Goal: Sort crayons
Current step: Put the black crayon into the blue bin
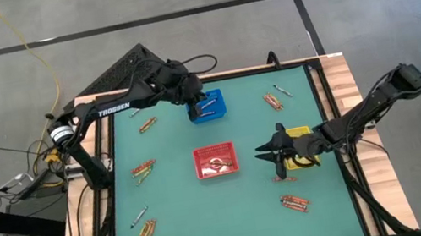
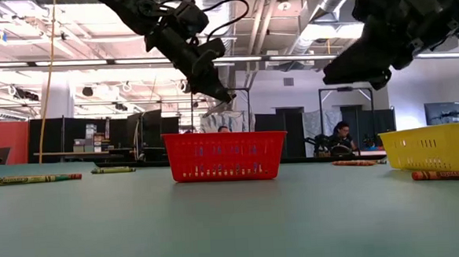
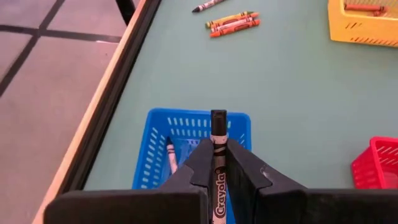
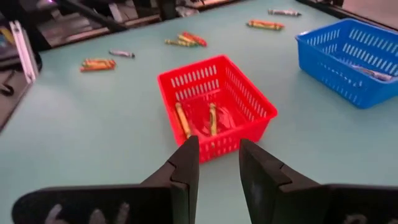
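**Left gripper holding a black crayon over the blue basket**

The left gripper (image 3: 218, 171) is hovering above the blue basket (image 1: 208, 105) near the far edge of the green table (image 1: 186, 225), its fingers clamped together on 1 black crayon (image 3: 217, 149) that is pointing out past the fingertips. At least 1 grey crayon (image 3: 170, 157) is lying inside that basket.

The right gripper (image 4: 216, 163) is hanging above the table between the red basket (image 1: 215, 160) at the centre and the yellow basket (image 1: 299, 148) toward the right edge, its fingers standing apart with nothing between them. 2 orange-yellow crayons (image 4: 196, 119) are lying in the red basket.

Loose crayons are lying in small clusters around the table: near the far-right corner (image 1: 274, 101), near the near-right corner (image 1: 294, 202), near the near-left corner (image 1: 145, 232), along the left side (image 1: 143, 171), and left of the blue basket (image 1: 147, 125).
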You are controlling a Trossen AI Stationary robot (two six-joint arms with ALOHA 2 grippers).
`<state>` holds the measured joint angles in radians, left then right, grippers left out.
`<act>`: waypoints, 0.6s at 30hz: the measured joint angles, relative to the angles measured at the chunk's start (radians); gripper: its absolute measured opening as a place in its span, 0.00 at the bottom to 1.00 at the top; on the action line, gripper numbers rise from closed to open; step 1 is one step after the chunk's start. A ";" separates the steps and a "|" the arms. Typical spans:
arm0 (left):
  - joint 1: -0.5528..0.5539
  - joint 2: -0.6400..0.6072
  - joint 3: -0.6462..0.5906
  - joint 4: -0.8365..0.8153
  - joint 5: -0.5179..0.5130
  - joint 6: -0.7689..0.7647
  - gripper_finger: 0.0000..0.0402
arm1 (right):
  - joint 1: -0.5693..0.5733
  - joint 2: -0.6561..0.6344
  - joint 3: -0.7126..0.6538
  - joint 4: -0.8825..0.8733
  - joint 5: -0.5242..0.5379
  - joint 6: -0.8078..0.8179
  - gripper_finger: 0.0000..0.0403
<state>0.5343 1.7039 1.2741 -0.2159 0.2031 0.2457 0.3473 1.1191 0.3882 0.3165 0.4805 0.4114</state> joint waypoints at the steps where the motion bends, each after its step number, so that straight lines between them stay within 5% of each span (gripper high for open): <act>1: 0.000 0.000 0.000 -0.005 0.000 -0.006 0.03 | 0.004 0.000 0.000 0.012 0.000 0.001 0.27; 7: -0.023 0.000 -0.030 0.007 0.000 -0.031 0.03 | 0.045 0.041 0.000 0.132 0.046 0.000 0.27; 18: -0.004 0.000 -0.095 0.146 0.033 -0.004 0.03 | 0.035 0.315 0.052 0.370 0.046 -0.001 0.27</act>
<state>0.5303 1.7035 1.1790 -0.0696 0.2358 0.2421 0.3820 1.4344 0.4405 0.6865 0.5264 0.4103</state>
